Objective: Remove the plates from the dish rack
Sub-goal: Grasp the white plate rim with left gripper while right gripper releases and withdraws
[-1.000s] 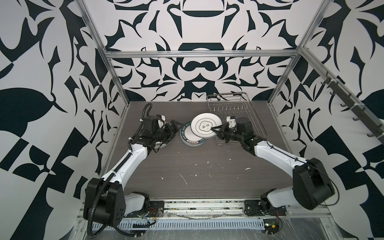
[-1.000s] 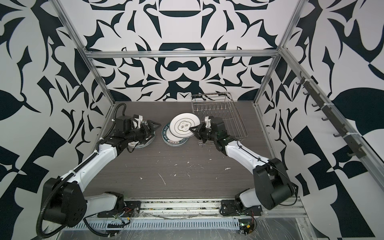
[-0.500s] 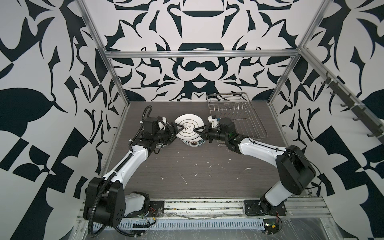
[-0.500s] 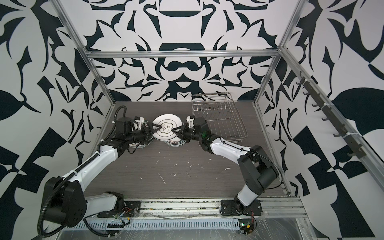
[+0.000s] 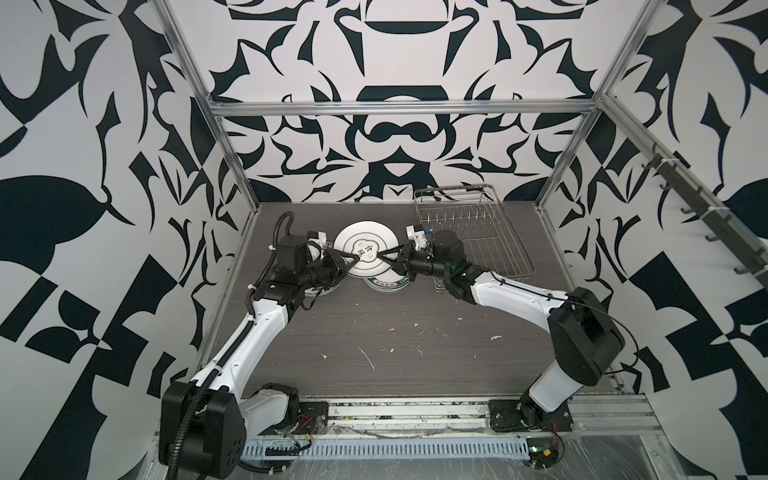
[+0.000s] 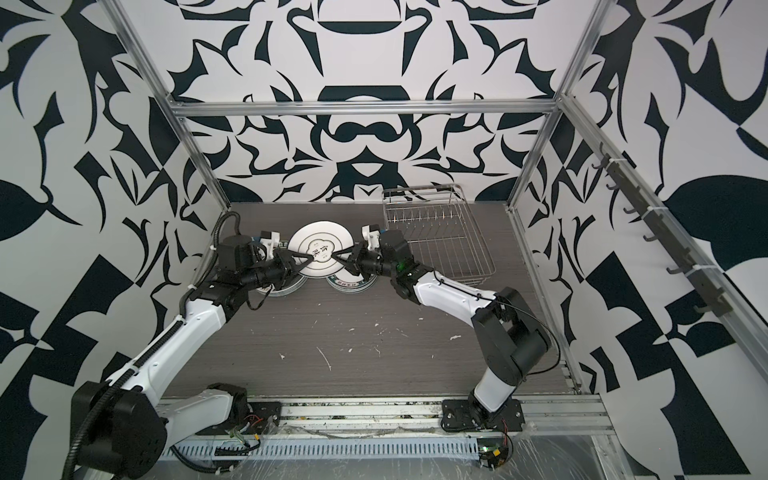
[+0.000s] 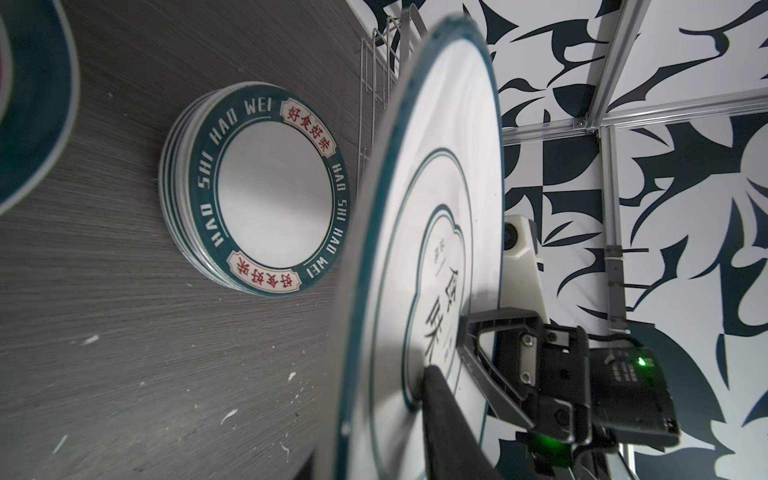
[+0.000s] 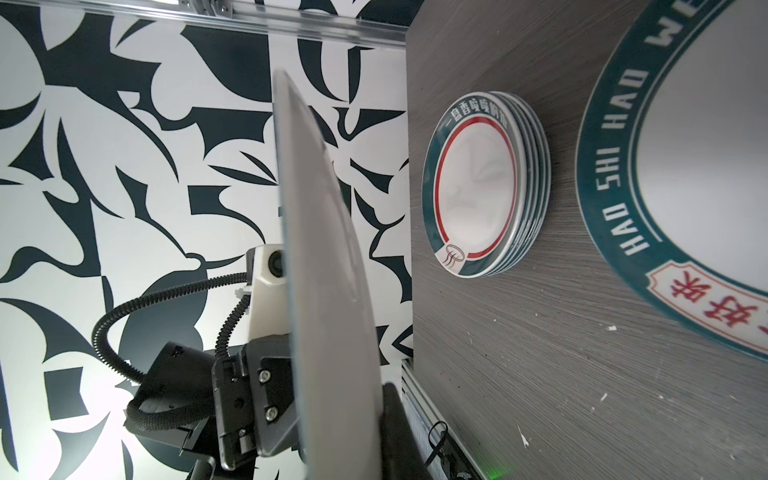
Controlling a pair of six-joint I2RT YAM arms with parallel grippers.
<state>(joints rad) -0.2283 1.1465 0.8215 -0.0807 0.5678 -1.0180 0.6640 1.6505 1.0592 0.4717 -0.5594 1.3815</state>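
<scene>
Your right gripper [image 5: 384,258] is clamped on the plate [image 5: 365,237] at its right edge. The plate is tilted above the table [image 5: 395,332], left of the dish rack [image 5: 456,192]. Your left gripper [image 5: 353,259] straddles the opposite rim; whether it pinches, you cannot tell.

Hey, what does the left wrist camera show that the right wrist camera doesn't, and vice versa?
Only the left wrist view shows the held plate's printed face with its cloud emblem, the right gripper clamped on it, and a corner of the dish rack. Only the right wrist view shows that plate's plain back, the left gripper at its rim, and the smaller stack's red ring. Both show the plate nearly edge-on, the table and the HAO SHI HAO WEI stack.
</scene>
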